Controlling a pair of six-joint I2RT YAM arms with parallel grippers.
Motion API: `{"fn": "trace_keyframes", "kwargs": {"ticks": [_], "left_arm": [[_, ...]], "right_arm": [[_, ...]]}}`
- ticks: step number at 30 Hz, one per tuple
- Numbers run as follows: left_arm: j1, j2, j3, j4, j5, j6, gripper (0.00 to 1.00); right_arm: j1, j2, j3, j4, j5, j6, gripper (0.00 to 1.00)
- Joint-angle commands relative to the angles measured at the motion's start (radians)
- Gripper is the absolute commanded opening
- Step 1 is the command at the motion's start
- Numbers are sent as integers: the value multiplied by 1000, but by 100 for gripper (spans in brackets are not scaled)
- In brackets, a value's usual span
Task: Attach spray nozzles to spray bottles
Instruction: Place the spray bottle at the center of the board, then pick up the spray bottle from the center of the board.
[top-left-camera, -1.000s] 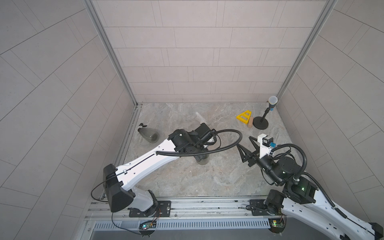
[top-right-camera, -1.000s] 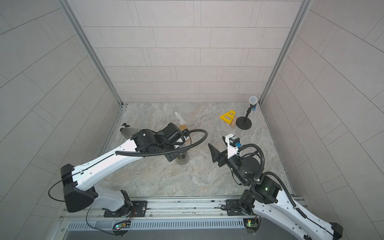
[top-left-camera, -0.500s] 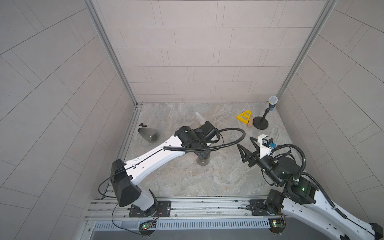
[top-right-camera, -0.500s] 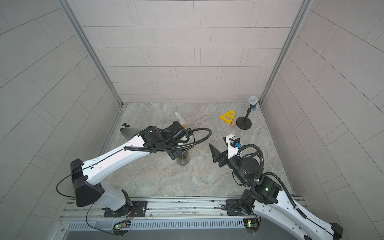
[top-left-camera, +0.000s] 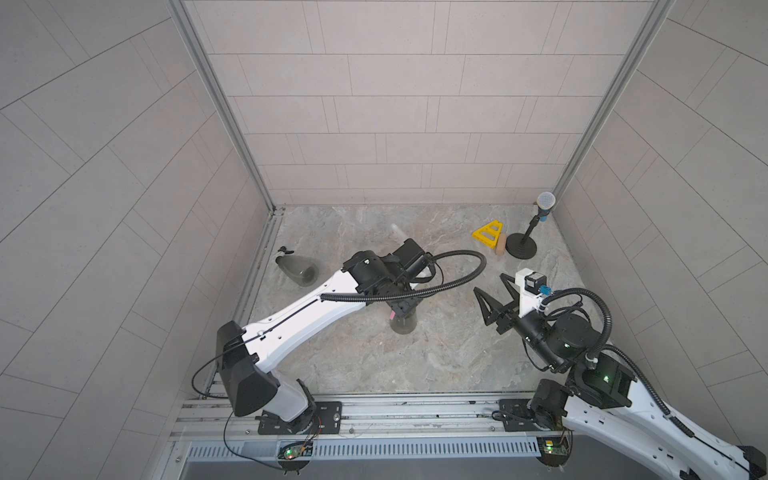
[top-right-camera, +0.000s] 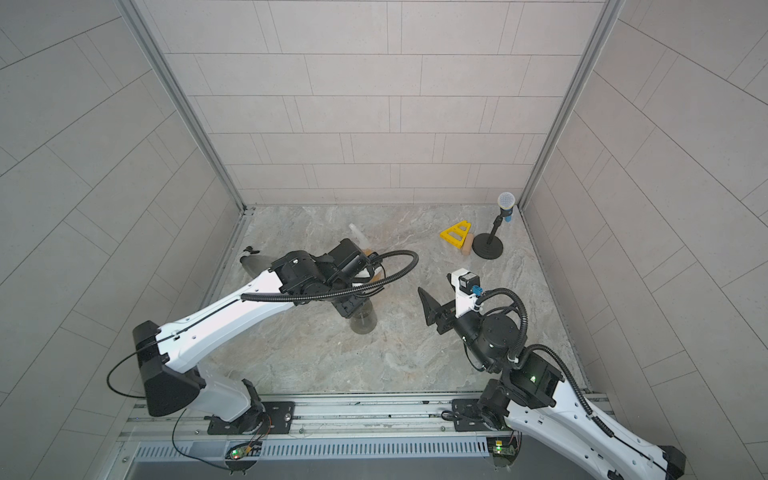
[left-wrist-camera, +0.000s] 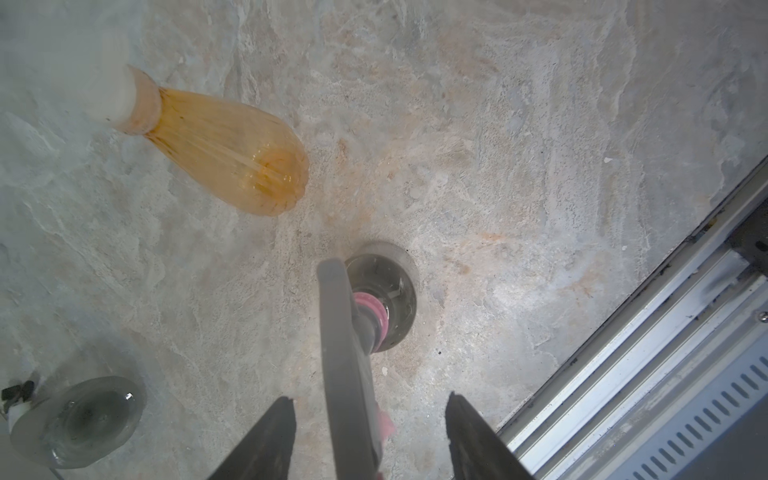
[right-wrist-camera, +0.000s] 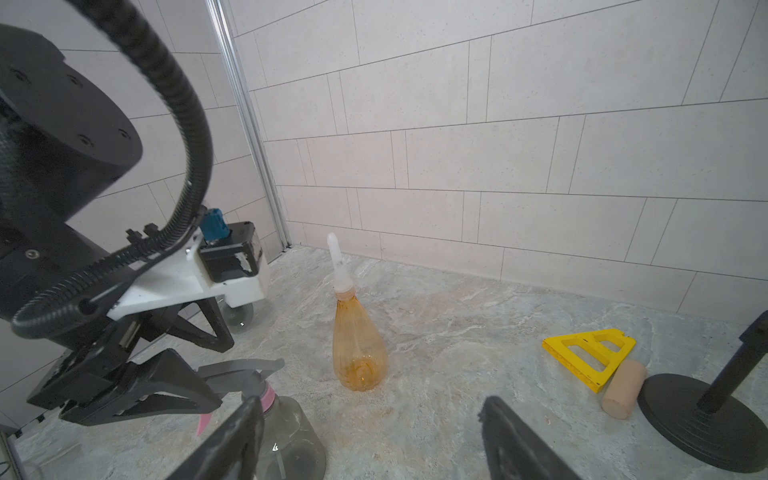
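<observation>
A smoky grey spray bottle (top-left-camera: 404, 327) (top-right-camera: 365, 323) stands mid-floor with the grey-and-pink spray nozzle (left-wrist-camera: 345, 353) (right-wrist-camera: 245, 368) on its neck. My left gripper (left-wrist-camera: 370, 399) (top-left-camera: 401, 309) hangs over it, open, the nozzle head between the jaws with a gap on each side. The amber bottle (left-wrist-camera: 232, 158) (right-wrist-camera: 359, 353) stands behind it, carrying a whitish nozzle (right-wrist-camera: 338, 266) (top-left-camera: 397, 230). A second grey bottle (top-left-camera: 299, 270) (left-wrist-camera: 79, 419) with a white-and-black nozzle (top-left-camera: 284, 250) lies by the left wall. My right gripper (top-left-camera: 489, 283) (right-wrist-camera: 372, 403) is open and empty, right of the mid-floor bottle.
A yellow triangular block (top-left-camera: 488, 235) and a wooden cylinder (top-left-camera: 500, 248) lie at the back right beside a black-based microphone stand (top-left-camera: 521, 249). Tiled walls close three sides. The metal rail (top-left-camera: 415, 415) with both arm bases runs along the front.
My left wrist has turned above the mid-floor bottle and the left arm has shifted slightly. The right arm has hardly moved.
</observation>
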Motion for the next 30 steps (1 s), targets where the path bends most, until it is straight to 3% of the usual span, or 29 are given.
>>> {"fn": "trace_keyframes", "kwargs": {"ticks": [1,5,8,12,15,19,23,30], "left_arm": [[8,-80,13,18,-29,-16,67],[15,-162,12,31,-87,-9,71],[92,-273,-46,74,-103,-59,73],[341,-462,-226,220,-73,-231,81],[562,-546,-316,282,23,-348,87],[685,-512,-319,268,-8,-411,92],[812,-442,-327,290,-132,-406,96],[1176,-250,-460,460,131,-653,100]], "right_arm": [[-4,9,1,2,4,-2,83],[-6,16,6,1,-1,-2,83],[-6,26,11,1,-10,-1,83],[-6,77,26,-3,-37,3,83],[-6,101,58,-17,-51,9,83],[-6,86,58,-26,-57,17,83],[-6,54,46,-34,-50,17,83],[-6,32,38,-31,-88,32,83]]}}
